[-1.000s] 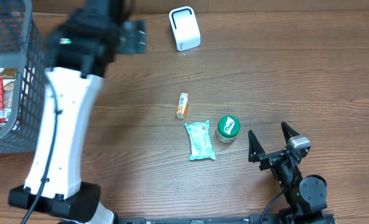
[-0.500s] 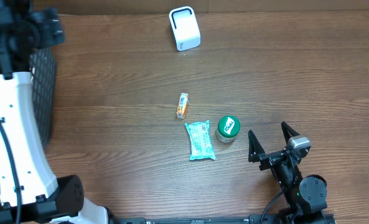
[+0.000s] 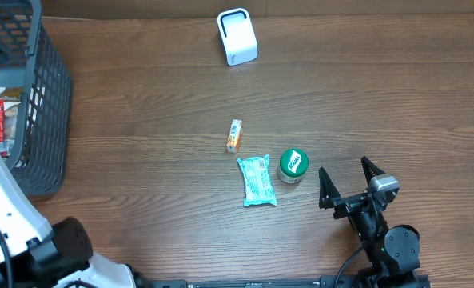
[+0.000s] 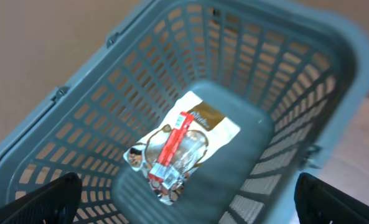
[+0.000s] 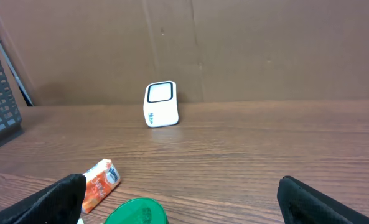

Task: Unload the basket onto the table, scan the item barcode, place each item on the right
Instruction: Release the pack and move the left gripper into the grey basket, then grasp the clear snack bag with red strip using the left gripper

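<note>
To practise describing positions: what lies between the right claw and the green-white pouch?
A green-lidded tub sits between right claw and pouch, clearest in the overhead view.

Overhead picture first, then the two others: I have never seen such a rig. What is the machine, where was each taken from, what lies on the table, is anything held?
Two robot arms work at a wooden table, each ending in a two-finger claw. The overhead picture looks straight down; the other two come from cameras on the wrists, so the dark shapes in their lower corners are the claw's own fingers. On the table lie a small orange packet, a green-and-white pouch and a green-lidded tub, with a white barcode scanner at the far edge. The left claw hovers open over a grey basket holding a snack bag and a red stick packet. The right claw sits open near the tub. Neither holds anything.
</note>
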Robot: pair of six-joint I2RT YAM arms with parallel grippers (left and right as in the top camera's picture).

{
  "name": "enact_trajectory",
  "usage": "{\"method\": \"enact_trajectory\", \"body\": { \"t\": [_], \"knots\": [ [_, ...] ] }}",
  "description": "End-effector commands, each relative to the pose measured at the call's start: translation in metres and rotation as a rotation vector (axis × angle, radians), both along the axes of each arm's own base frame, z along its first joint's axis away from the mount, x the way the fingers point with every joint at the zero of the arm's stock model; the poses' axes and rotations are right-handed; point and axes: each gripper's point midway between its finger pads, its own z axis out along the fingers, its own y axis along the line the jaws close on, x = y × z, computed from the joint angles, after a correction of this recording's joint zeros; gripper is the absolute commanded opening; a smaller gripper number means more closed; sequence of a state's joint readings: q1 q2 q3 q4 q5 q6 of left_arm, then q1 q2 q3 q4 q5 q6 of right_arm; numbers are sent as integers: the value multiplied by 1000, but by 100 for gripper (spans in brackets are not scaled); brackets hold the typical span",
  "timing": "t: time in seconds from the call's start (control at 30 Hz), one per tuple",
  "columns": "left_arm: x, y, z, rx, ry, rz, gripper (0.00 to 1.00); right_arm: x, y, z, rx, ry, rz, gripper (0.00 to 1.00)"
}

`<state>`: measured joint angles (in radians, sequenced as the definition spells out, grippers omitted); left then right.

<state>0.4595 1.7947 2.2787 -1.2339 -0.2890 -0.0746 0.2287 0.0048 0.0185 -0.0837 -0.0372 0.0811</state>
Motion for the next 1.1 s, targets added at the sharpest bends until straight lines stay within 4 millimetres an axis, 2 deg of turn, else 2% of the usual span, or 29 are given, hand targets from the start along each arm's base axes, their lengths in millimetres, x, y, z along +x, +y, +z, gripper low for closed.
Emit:
{"method": "enact_trajectory", "body": {
  "t": [0.0,0.23,0.4,0.53,0.87,1.07],
  "knots": [
    [10,9,-15,18,65,-29,100,1,-2,-4,-5,6,-12,100],
    [18,16,-42,1,140,-32,100,1,-2,-4,-5,5,-12,100],
    [11,33,-50,29,185,29,100,1,-2,-4,-5,5,-12,100],
    [9,45,-67,-2,219,47,100,1,-2,-4,-5,6,-12,100],
    [13,73,-135,-85,354,57,100,1,-2,-4,-5,6,-12,100],
    [18,87,-192,-187,434,-25,100,1,-2,-4,-5,5,-12,100]
  ]
}}
